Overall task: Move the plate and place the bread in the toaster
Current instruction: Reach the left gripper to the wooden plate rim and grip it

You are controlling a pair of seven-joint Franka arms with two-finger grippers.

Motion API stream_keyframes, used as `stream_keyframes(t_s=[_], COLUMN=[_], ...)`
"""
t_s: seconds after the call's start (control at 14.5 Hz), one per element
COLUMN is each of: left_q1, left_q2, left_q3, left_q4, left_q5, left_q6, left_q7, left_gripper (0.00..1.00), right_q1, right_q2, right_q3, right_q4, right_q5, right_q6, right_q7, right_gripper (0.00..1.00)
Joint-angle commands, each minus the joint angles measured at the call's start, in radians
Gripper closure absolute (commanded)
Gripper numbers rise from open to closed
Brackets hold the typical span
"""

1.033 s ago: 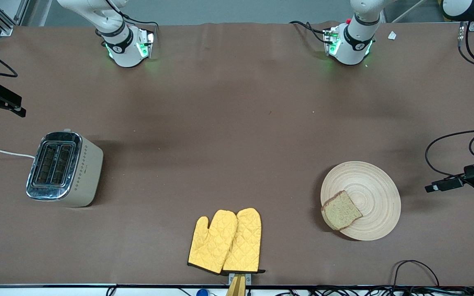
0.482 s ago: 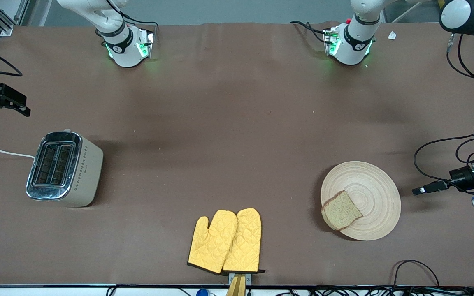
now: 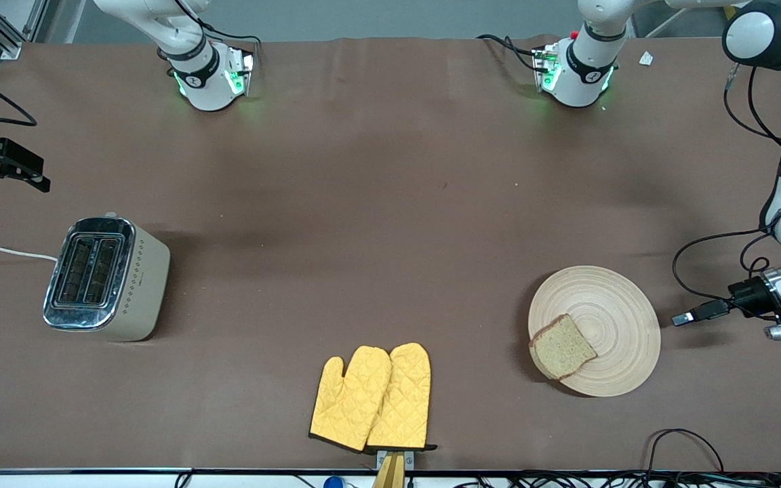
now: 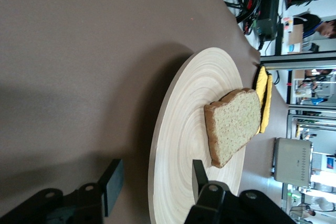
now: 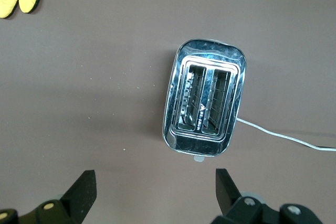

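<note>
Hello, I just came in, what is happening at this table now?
Two arms are working on a toast job. The left tool is low beside the plate, fingers part open just short of its rim, not yet gripping. The bread lies on the plate. The right tool hangs open over the toaster, whose slots are empty. Yellow oven mitts lie nearer the front camera, untouched.

We see two glossy white arms with black joint bands, green-lit bases, looping black cables, and matte black grippers with blocky fingers.
</note>
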Motion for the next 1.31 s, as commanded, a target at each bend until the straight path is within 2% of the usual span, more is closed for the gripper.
stream_keyframes(t_s=[0.0,0.28,0.62,0.69,1.24], left_q1=[0.007,0.013,0.01,0.012,-0.002], left_q2=[0.027,0.053,0.059,0.065,0.068], left_q3=[-0.007,-0.007,-0.01,-0.013,-0.011], left_q4=[0.022,0.019,0.018,0.019,0.019], left_q5=[-0.055,-0.118,-0.121,-0.123,-0.129], left_q6=[-0.014,-0.017,-0.017,-0.017,-0.015], left_q7=[0.029,0.03,0.05,0.062,0.085], left_gripper=[0.5,0.55,0.57,0.6,0.6], right_q1=[0.003,0.003,0.003,0.003,0.003], right_q2=[-0.017,-0.017,-0.014,-0.017,-0.014], right_q3=[0.001,0.001,0.001,0.001,0.001], right_q4=[-0.017,-0.017,-0.018,-0.017,-0.018], right_q5=[0.0,0.0,0.0,0.0,0.0], right_q6=[0.0,0.0,0.0,0.0,0.0], right_q7=[0.014,0.014,0.016,0.016,0.016], right_gripper=[0.0,0.0,0.0,0.0,0.0])
